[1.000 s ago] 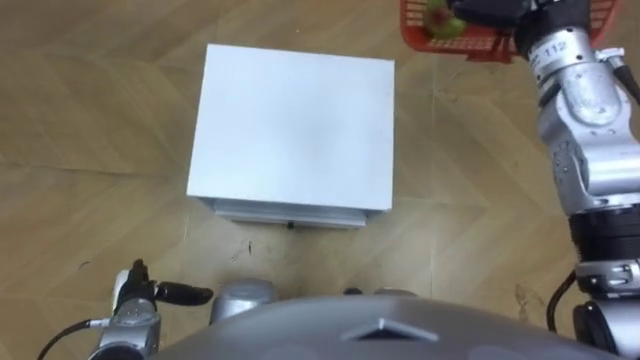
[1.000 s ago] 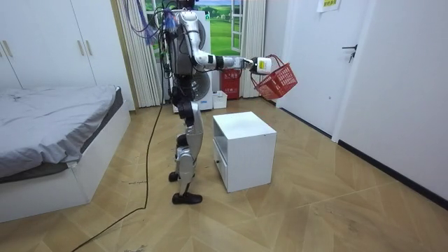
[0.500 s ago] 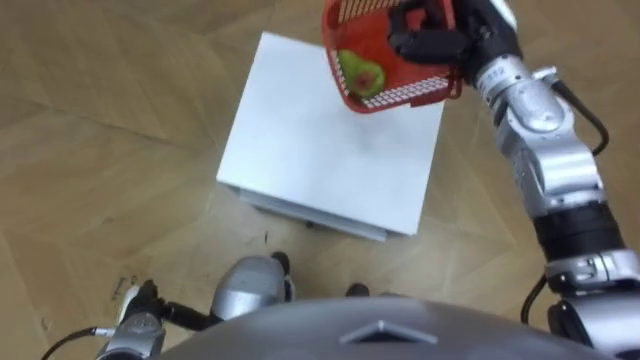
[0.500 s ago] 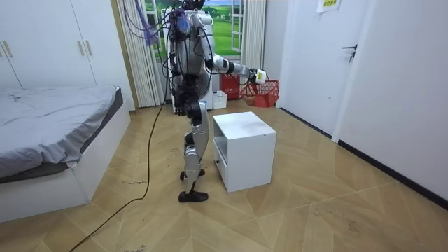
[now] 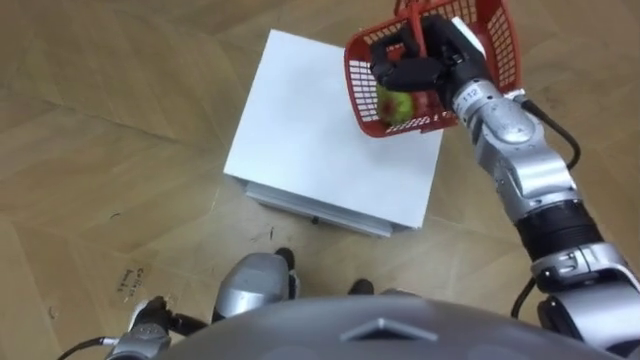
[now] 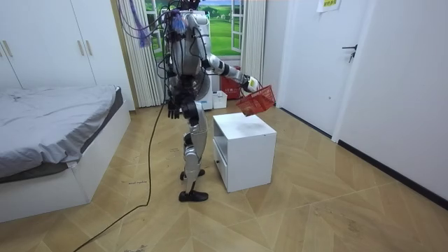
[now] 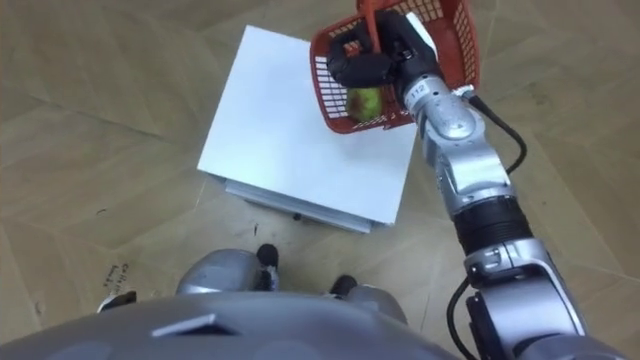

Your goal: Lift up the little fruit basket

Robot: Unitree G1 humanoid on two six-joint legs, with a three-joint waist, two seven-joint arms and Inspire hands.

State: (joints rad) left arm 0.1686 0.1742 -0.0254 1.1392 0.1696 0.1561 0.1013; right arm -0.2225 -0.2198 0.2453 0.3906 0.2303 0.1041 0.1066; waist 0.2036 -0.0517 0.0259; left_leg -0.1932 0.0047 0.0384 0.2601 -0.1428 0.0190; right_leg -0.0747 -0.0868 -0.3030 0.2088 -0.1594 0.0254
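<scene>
Inventory at this moment, largest first.

- Wooden floor – bare around the robot, which stood at the near side of the desk.
- Bed – at the room view's left, well apart from the work.
- Desk – a low white cabinet; the part of its top that showed was bare.
- Fruit basket – red mesh, in the air above the desk's far right corner, tilted, touching nothing but the hand that carried it.
- Right robot hand – arm stretched forward, fingers curled round the basket's handle.
- Left robot hand – hanging idle by the hip; grip not readable.
- Fruit – a green piece lying in the basket's low side, with something red beside it.

Status: the placing on the desk was still under way, since the basket hung clear of the desk in a firm grasp. What seemed left was to lower it and set it down on the desk top.
</scene>
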